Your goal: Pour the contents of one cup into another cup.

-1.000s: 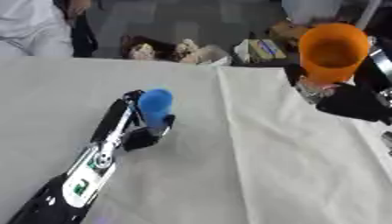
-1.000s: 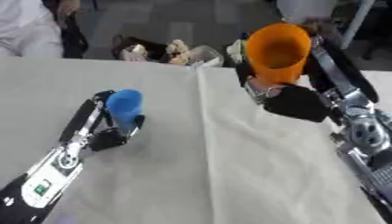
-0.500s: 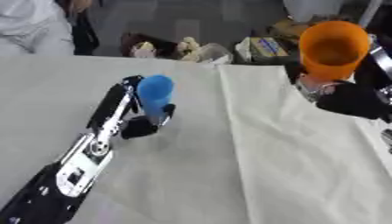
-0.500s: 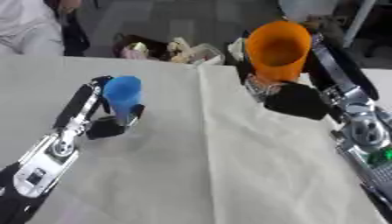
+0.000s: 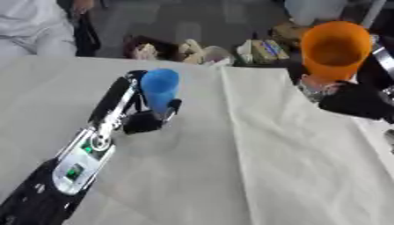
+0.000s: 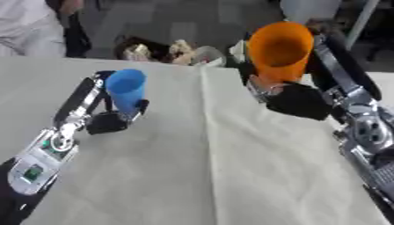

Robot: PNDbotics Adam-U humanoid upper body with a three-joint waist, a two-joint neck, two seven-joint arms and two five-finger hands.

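A blue cup is held a little above the white cloth, left of centre, with my left hand curled round its lower part. It leans slightly, mouth up and away. An orange cup is raised high at the right, tipped so its open mouth faces the camera; the inside looks plain orange. My right hand grips it from below and behind. The two cups are well apart, the blue one lower and to the left.
A white cloth covers the table, with a fold line running down from the far edge. Beyond the far edge lie bags, boxes and other clutter on the floor. A person in white stands at the far left.
My left hand has carried the blue cup up. The orange cup in my right hand has stayed almost where it was.
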